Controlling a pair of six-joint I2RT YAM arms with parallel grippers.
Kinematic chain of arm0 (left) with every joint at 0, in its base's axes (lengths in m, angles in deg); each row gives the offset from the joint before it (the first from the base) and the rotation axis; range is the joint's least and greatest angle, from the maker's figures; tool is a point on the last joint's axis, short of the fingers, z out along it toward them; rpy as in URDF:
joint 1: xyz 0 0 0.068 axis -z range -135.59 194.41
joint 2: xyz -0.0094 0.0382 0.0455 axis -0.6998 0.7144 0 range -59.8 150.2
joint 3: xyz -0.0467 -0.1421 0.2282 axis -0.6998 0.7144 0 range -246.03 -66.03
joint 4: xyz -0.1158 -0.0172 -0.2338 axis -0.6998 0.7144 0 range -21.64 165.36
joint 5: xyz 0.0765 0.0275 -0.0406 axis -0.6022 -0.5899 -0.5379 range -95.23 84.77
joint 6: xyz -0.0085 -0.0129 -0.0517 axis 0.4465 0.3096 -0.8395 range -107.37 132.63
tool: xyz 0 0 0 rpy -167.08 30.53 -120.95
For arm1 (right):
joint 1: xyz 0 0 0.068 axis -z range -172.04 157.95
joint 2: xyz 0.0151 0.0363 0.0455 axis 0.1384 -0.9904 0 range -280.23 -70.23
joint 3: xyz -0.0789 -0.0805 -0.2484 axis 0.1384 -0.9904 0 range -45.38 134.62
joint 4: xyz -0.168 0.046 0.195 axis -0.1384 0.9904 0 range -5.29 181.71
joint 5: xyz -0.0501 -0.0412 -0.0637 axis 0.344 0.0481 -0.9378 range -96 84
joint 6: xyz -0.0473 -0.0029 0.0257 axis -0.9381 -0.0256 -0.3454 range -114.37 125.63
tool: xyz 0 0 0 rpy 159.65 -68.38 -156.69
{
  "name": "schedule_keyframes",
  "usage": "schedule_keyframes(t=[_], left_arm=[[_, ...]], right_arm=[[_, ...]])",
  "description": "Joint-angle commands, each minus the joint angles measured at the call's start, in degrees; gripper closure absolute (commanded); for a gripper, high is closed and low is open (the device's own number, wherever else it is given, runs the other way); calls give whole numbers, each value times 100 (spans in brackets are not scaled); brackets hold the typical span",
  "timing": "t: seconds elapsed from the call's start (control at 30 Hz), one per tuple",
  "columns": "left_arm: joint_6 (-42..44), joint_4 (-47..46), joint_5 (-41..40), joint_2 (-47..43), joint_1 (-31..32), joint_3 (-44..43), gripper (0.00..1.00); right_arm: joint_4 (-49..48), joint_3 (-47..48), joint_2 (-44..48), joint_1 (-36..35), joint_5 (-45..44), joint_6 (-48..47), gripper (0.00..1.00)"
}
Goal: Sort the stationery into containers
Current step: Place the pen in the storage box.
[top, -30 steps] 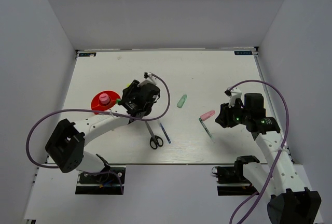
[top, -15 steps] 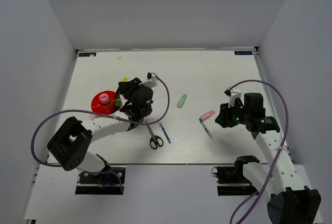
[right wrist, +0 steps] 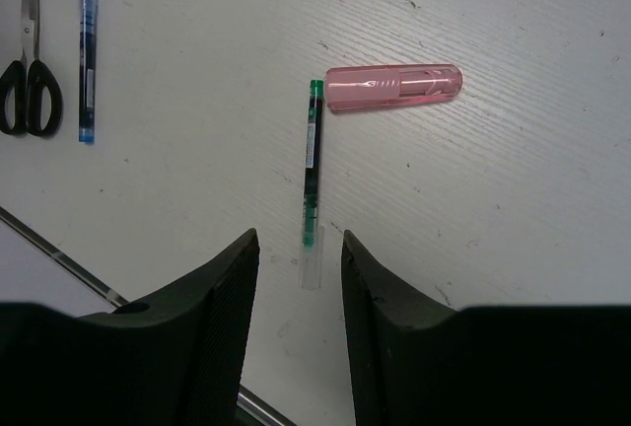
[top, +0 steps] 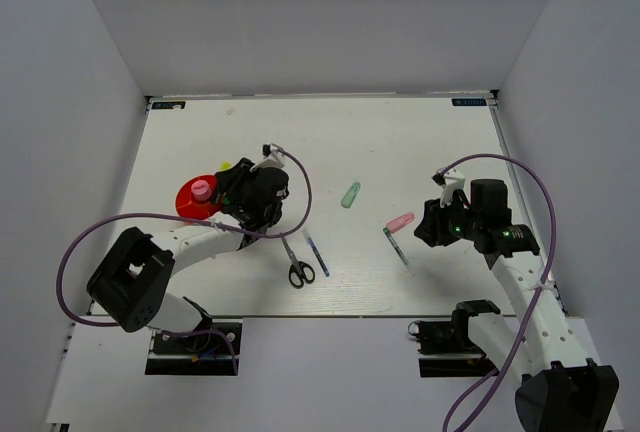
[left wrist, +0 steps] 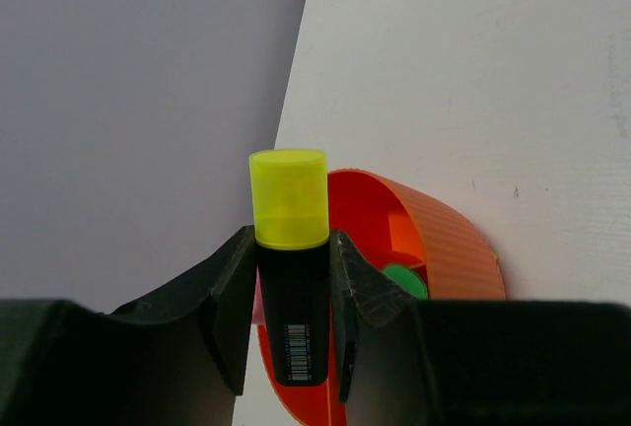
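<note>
My left gripper (top: 233,182) (left wrist: 290,248) is shut on a black marker with a yellow cap (left wrist: 289,248), held just over the right rim of the red-orange cup (top: 188,201) (left wrist: 449,239). A green cap (left wrist: 404,281) and a pink-topped item (top: 201,190) stand inside the cup. My right gripper (top: 430,224) (right wrist: 301,248) is open and empty above the clear pen (right wrist: 312,175) (top: 397,248). The pink highlighter (right wrist: 394,88) (top: 400,222), pale green highlighter (top: 350,195), blue pen (top: 317,255) (right wrist: 89,51) and black-handled scissors (top: 297,264) (right wrist: 30,91) lie on the table.
The white table (top: 400,142) is closed in by pale walls on the left, back and right. Its near edge (top: 330,315) runs just below the scissors. The left arm's purple cable (top: 300,202) loops above the scissors.
My left gripper has moved left with the yellow-capped marker, from right of the cup to its rim. The right arm has not moved.
</note>
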Motion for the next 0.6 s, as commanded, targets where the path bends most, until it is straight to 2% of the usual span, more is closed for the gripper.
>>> schedule_keyframes(t=[0.0, 0.57], left_arm=[[-671, 559, 66, -175, -51, 25, 100], [-1639, 1210, 198, 1, -270, 78, 100]], right_arm=[[-11, 184, 31, -5, 104, 3, 57], [-3, 184, 40, -14, 104, -14, 57]])
